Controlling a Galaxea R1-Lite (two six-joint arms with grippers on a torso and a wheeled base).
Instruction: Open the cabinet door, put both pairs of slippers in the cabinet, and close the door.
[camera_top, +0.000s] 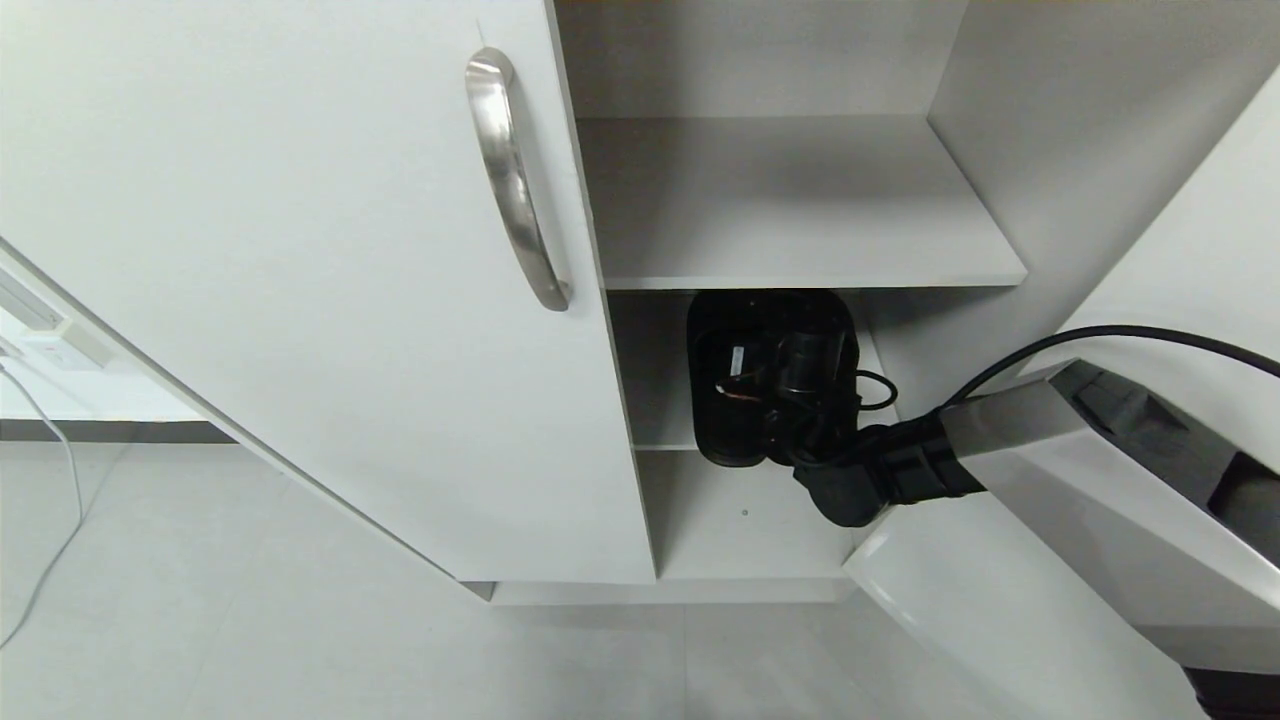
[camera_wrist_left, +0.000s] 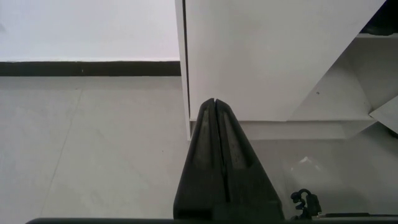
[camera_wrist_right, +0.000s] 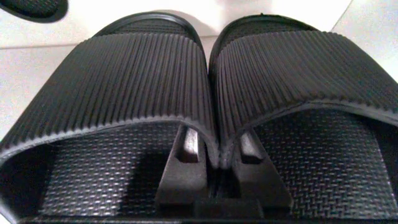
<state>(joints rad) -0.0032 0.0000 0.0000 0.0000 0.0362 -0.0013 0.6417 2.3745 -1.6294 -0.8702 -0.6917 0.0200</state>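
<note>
Black slippers (camera_wrist_right: 149, 74) in right hand (camera_wrist_right: 216, 155)

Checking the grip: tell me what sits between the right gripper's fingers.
The two black slippers' adjoining strap edges, pinched together between the fingers; right wrist view.

The cabinet door (camera_top: 300, 250) is being lit brightly and evenly, while the inner shelves (camera_top: 780, 200) are being left in soft shadow.
</note>
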